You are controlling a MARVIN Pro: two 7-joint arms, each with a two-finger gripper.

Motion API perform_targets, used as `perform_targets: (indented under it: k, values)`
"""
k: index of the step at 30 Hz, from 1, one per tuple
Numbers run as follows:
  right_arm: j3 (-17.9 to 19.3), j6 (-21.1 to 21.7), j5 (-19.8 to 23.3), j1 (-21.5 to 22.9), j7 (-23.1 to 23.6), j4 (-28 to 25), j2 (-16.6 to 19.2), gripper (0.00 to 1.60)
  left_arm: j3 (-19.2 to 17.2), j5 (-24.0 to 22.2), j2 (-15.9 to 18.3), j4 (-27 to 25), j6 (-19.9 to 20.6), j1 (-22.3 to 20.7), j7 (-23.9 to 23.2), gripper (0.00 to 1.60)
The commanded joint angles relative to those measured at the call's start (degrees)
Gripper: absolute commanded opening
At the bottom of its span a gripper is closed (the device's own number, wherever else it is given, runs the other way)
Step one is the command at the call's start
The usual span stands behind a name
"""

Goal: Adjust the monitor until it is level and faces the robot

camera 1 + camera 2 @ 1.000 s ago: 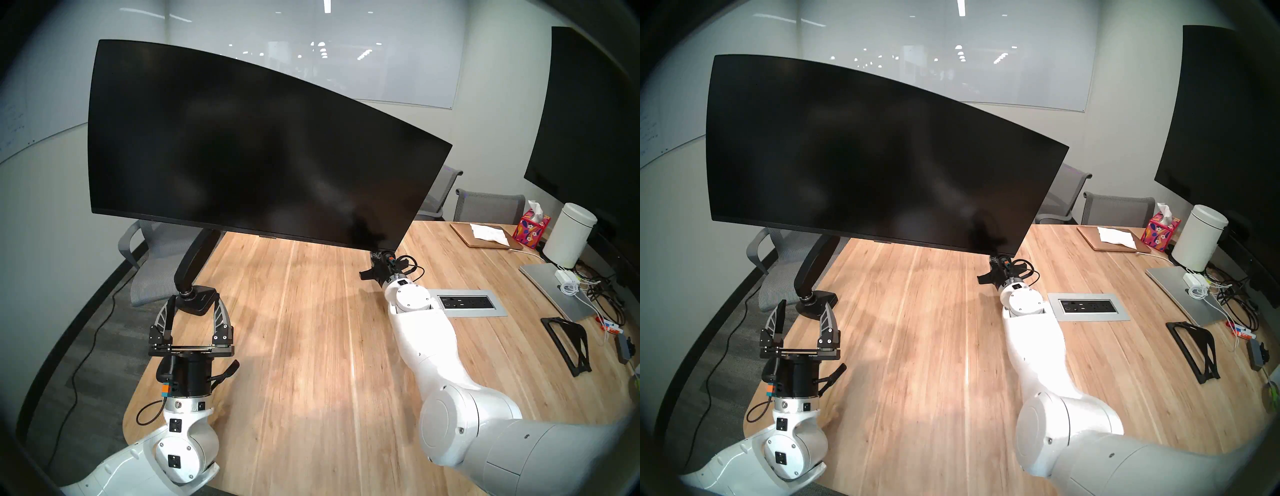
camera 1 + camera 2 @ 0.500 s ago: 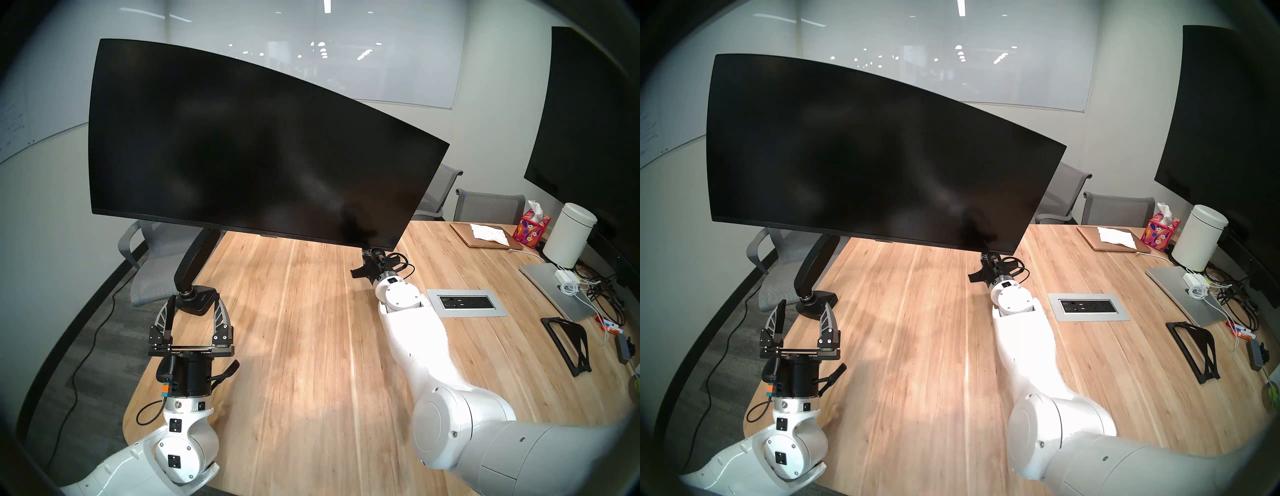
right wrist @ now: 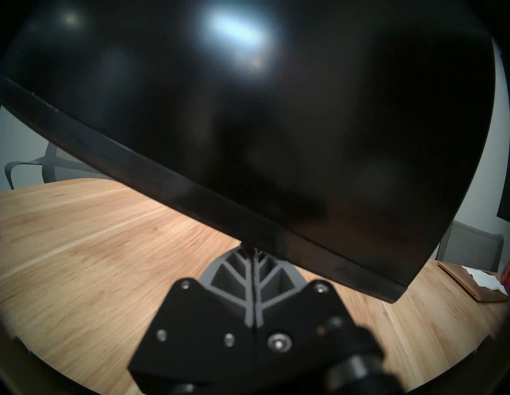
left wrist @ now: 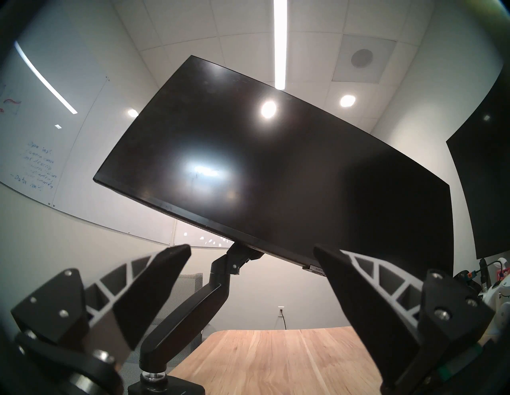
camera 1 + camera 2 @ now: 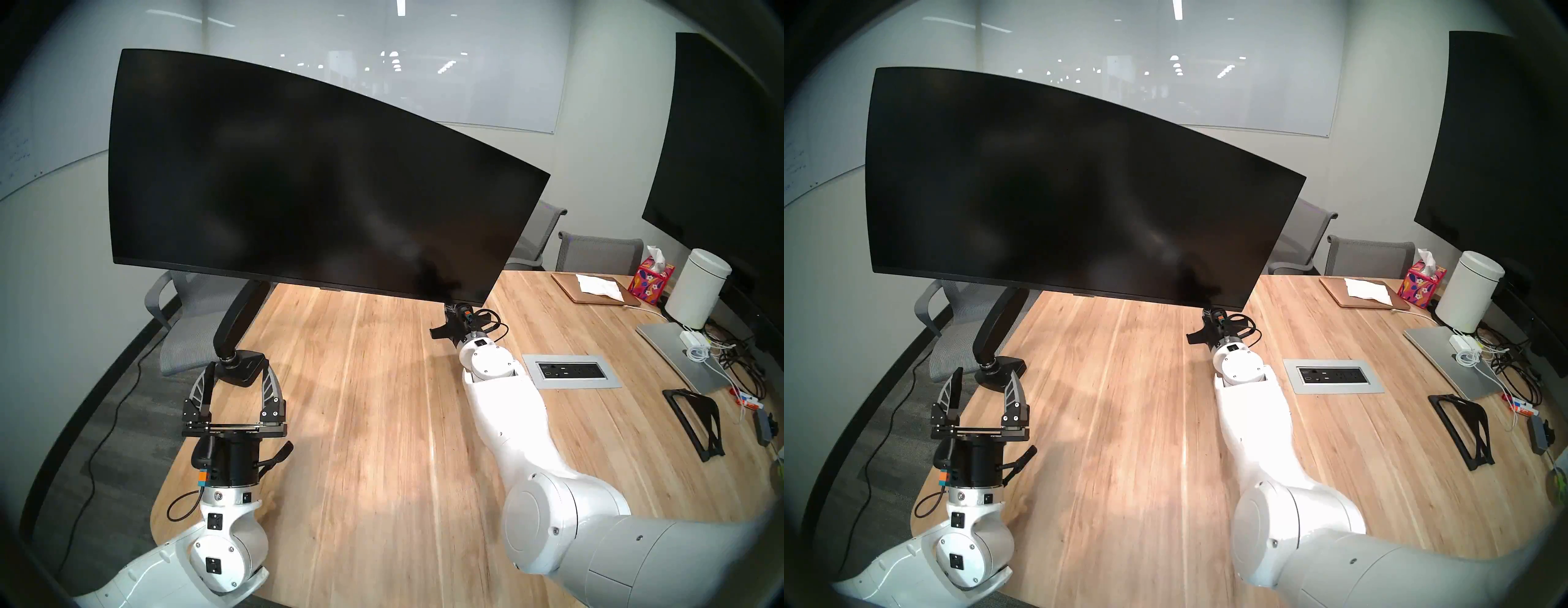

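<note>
Two grippers in view: right gripper has its fingers pressed flat together, nothing between them, tips tucked up against the underside of the monitor near its lower right corner; actual contact is hidden by the bezel in the right wrist view. Right arm reaches forward across the counter to that corner. Left gripper is spread wide and empty, raised over the near left part of the counter, pointing up toward the screen, well short of it; seen from the head its fingers frame the small black base of the monitor arm, not touching it. Monitor is a wide curved black screen, off, carried on that arm above the counter's left half, clearly tilted: left end high, right end low. Grey mesh chair sits behind the base, two more chairs past the far right edge. Further right on the counter: inset power outlet panel, brown board with white paper, floral tissue box, white canister, silver laptop, cable tangle, black stand. Large flat black wall screen on the right wall.
</note>
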Motion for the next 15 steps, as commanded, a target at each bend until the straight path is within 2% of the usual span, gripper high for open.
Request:
perform_targets:
  k: [1, 15]
  values:
    - [0.43, -2.99, 0.77, 4.12, -1.21, -3.81, 0.54, 0.0, -0.07, 0.07, -0.09, -0.63, -0.17, -0.12, 0.06, 1.6]
    - [1.06, -5.07, 0.35, 3.67, -1.91, -5.33, 0.63, 0.0, -0.07, 0.07, -0.09, -0.63, -0.17, -0.12, 0.06, 1.6]
